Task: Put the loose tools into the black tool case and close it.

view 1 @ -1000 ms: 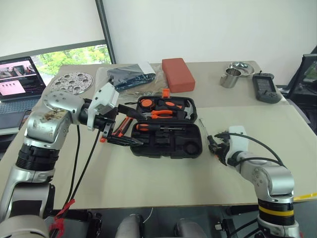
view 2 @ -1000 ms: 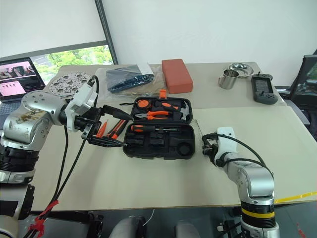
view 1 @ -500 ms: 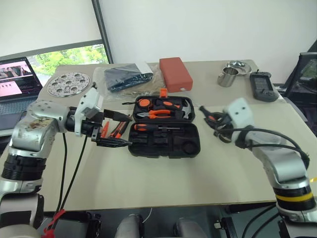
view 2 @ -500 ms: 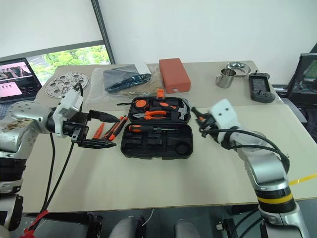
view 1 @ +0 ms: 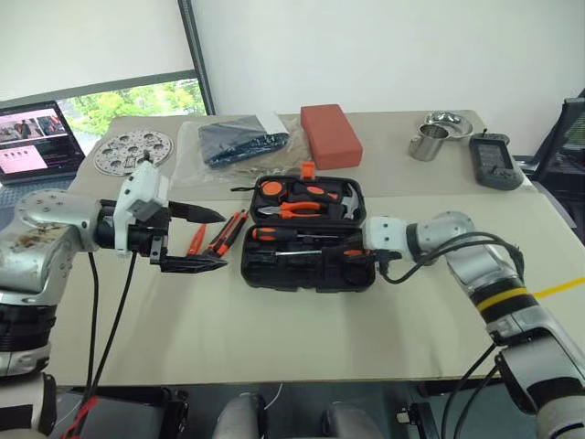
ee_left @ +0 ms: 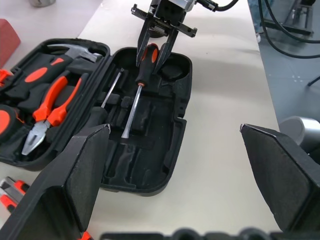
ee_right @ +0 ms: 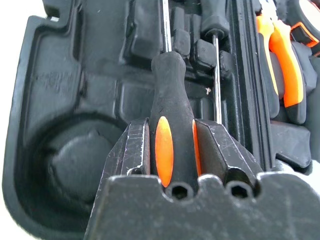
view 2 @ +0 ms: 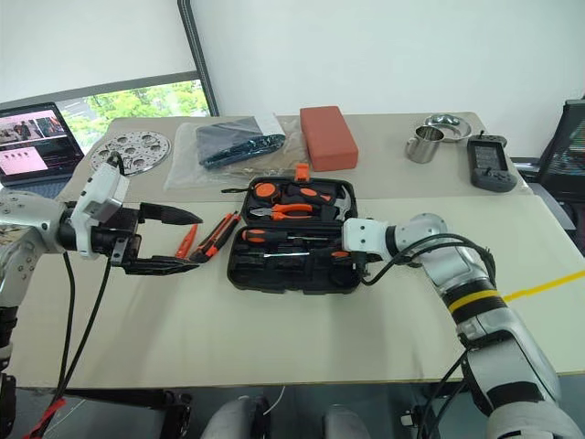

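screwdriver [ee_left: 144, 62] now hangs over the case [ee_left: 165, 165], clamped in the right gripper [ee_left: 156, 47] (swung in from the table); left gripper [view 1: 206, 240] gapes empty.

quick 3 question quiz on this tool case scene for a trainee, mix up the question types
1. True or false: the black tool case lies open on the table.
2. What is the right gripper shut on?
A. pliers
B. an orange-and-black-handled screwdriver
C. a metal cup
3. Fill in: the left gripper is ____ and holds nothing.

Key:
1. True; pliers and a hammer sit in its far half.
2. B; the screwdriver is clamped at the handle, its shaft lying over the slots of the case's near half.
3. open; it hovers beside the case, above loose tools left on the table.
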